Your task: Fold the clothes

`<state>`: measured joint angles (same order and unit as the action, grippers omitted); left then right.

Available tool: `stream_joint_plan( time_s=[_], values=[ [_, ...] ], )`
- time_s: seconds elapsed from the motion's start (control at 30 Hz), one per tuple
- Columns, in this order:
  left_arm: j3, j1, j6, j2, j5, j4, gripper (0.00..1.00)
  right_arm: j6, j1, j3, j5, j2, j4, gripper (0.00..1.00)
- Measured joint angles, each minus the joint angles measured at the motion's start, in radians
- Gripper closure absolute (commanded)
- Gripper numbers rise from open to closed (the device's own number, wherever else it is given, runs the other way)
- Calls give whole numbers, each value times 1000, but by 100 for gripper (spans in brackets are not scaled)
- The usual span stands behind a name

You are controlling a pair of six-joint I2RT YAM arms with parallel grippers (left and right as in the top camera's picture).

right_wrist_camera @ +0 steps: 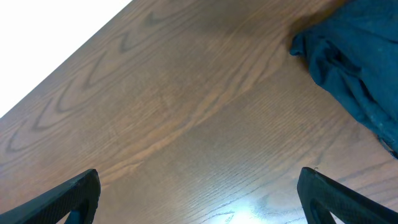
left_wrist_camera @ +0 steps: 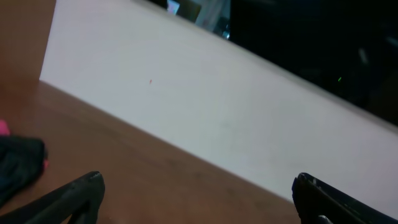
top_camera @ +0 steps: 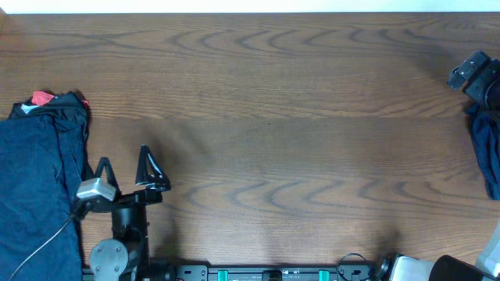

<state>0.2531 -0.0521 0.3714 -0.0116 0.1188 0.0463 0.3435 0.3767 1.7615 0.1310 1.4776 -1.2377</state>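
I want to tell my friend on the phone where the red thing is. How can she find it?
Start at the brown wooden table and go to its left edge, where a big heap of dark navy clothes lies. At the heap's far corner, a small red piece peeks out. It is the only red thing; the cloth around it is dark blue.

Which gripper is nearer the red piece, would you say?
Left. The left gripper is a little right of the red piece; the right gripper is across the table, by blue cloth.
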Motion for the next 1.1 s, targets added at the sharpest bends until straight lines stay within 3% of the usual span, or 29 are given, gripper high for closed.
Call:
stream_joint_plan(
  time_s=[0.4,1.1],
  values=[
    [-189,0,11,1,0,11,2,0,0,0,0,0,0,1],
    [-195,0,13,1,0,62,2,0,0,0,0,0,0,1]
  ],
)
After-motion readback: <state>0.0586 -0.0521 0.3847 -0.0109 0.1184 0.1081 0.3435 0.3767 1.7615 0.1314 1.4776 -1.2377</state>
